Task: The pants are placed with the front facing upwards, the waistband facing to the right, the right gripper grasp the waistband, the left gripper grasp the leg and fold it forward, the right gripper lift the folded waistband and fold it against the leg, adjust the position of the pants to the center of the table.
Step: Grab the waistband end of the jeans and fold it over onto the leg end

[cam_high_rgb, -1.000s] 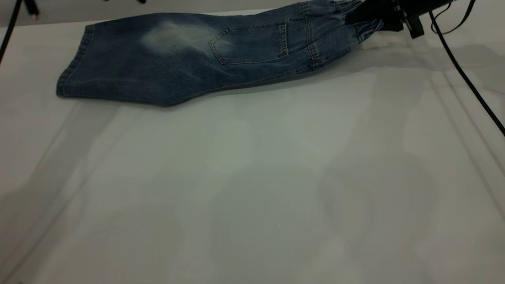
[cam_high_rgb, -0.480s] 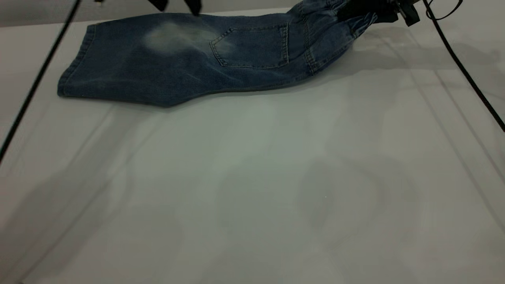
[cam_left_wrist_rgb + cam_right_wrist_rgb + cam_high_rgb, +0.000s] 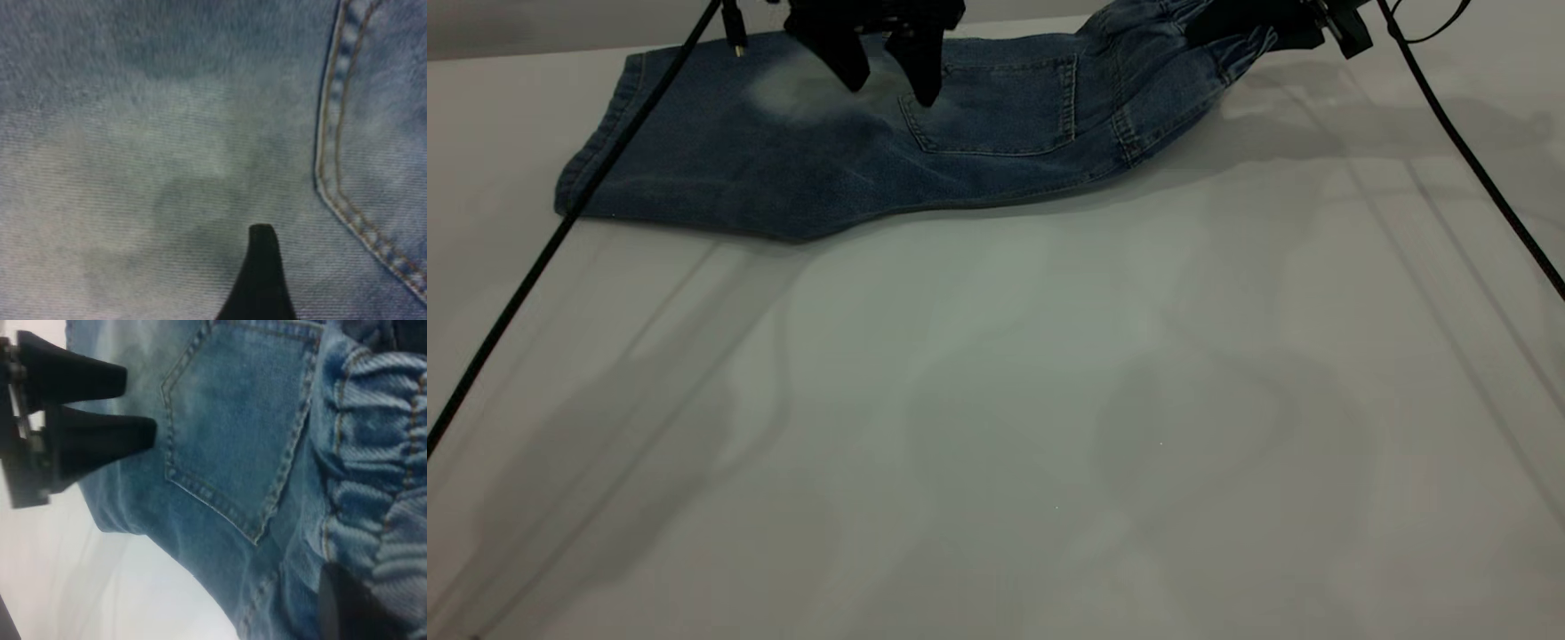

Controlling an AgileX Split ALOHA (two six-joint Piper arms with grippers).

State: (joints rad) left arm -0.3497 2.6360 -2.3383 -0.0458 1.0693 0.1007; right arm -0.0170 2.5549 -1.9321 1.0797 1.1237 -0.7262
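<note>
Right gripper (image 3: 1258, 27) clenched on waistband (image 3: 1209, 40), lifted at 1 o'clock; left gripper (image 3: 889, 84) released, spread above pants (image 3: 827, 151).

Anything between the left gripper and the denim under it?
Nothing visible. The left gripper hangs open just above the pants, over the faded patch beside the patch pocket. The right gripper is shut on the waistband, off to the side.

Left claw (image 3: 887, 84) spread, pointing down, right claw (image 3: 1249, 27) clamped
</note>
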